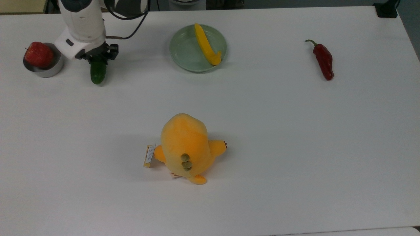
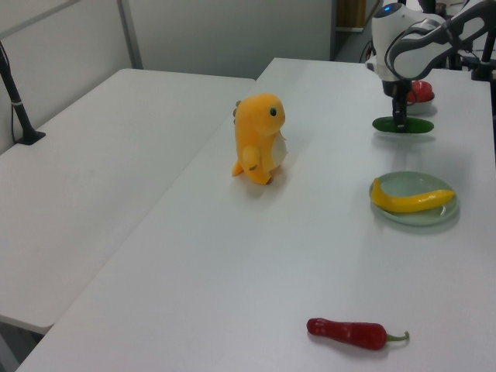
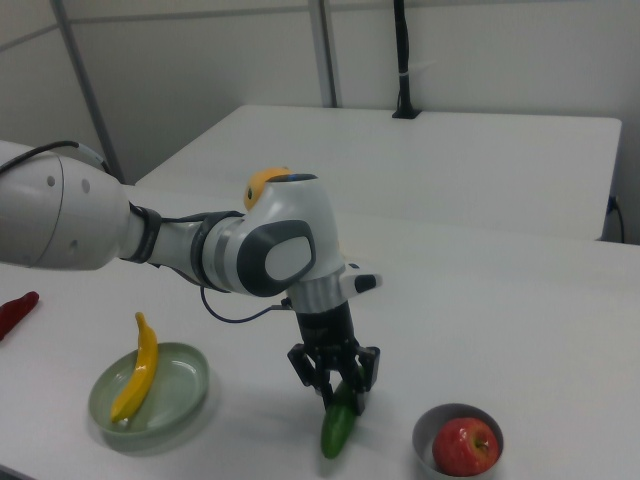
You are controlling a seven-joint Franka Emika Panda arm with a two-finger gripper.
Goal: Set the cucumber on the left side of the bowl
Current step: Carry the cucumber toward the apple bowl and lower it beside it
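While the gripper pinches the cucumber near its middle, it could tilt and knock the bowl nearby.

Pretty bright, even overhead light, soft faint shadows under stuff on the white table, everything decently sharp.
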